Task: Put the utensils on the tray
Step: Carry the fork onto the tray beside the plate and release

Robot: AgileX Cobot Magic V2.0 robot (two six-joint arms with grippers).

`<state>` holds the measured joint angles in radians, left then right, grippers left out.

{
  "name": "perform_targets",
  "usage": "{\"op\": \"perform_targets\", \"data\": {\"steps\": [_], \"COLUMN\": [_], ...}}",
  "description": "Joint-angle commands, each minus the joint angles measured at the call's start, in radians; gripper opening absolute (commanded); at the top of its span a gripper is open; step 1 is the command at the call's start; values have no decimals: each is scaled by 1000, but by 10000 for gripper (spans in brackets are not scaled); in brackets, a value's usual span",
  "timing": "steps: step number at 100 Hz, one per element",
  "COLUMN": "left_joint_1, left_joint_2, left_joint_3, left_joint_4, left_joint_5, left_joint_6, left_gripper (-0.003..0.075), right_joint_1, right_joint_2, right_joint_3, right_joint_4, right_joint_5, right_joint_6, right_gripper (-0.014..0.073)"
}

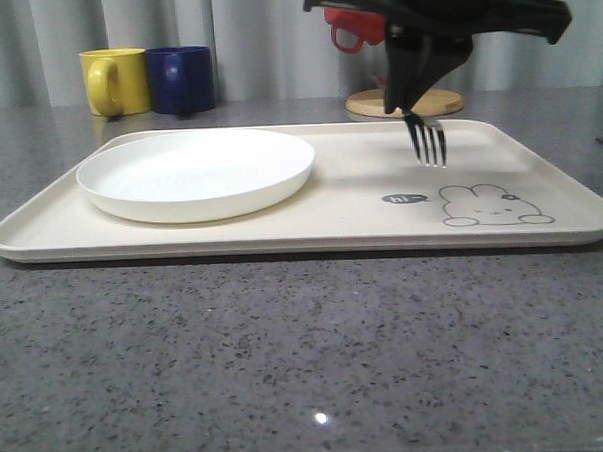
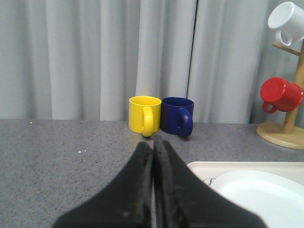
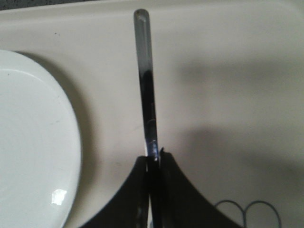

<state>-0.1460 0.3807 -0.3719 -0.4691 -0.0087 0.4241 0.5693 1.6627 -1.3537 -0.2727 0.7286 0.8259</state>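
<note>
A silver fork [image 1: 428, 140] hangs over the right half of the cream tray [image 1: 361, 223], tines pointing down, near the rabbit drawing [image 1: 493, 206]. My right gripper [image 1: 408, 106] is shut on it. In the right wrist view the fork's handle [image 3: 146, 85] sticks out from between the closed black fingers [image 3: 168, 190], with the tray [image 3: 228, 57] beneath. My left gripper [image 2: 154, 147] is shut with nothing in it, held above the grey counter to the left of the tray's corner [image 2: 199, 167].
A round white plate [image 1: 195, 173] fills the tray's left half. A yellow mug [image 1: 113, 81] and a blue mug [image 1: 181, 79] stand behind the tray at the back left. A wooden mug stand [image 1: 404, 102] with a red mug [image 1: 351, 29] stands behind the right gripper.
</note>
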Motion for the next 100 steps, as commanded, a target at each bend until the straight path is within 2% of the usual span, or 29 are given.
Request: {"op": "perform_targets", "data": {"steps": [1,39,54,63,87,100], "left_joint_1": [-5,-5,-5,-5,-5,-5], "left_joint_2": [5,5,5,5,5,5], "left_joint_3": [-27,-27,-27,-27,-27,-27], "left_joint_4": [-5,-5,-5,-5,-5,-5], "left_joint_5": [-72,-72,-72,-72,-72,-72], "left_joint_6": [-1,-1,-1,-1,-1,-1], "left_gripper": [-18,-18,-18,-18,-18,-18], "right_joint_1": [15,15,15,15,15,15], "right_joint_2": [-2,89,95,95,95,83], "right_joint_3": [-60,-74,-74,-74,-74,-74], "right_joint_4": [-48,-41,-41,-41,-32,-31], "right_joint_5": [-43,-32,-32,-32,-32,-28], "right_joint_6": [23,39,39,39,39,39], "right_gripper": [-27,-27,0,66,337,385]}}
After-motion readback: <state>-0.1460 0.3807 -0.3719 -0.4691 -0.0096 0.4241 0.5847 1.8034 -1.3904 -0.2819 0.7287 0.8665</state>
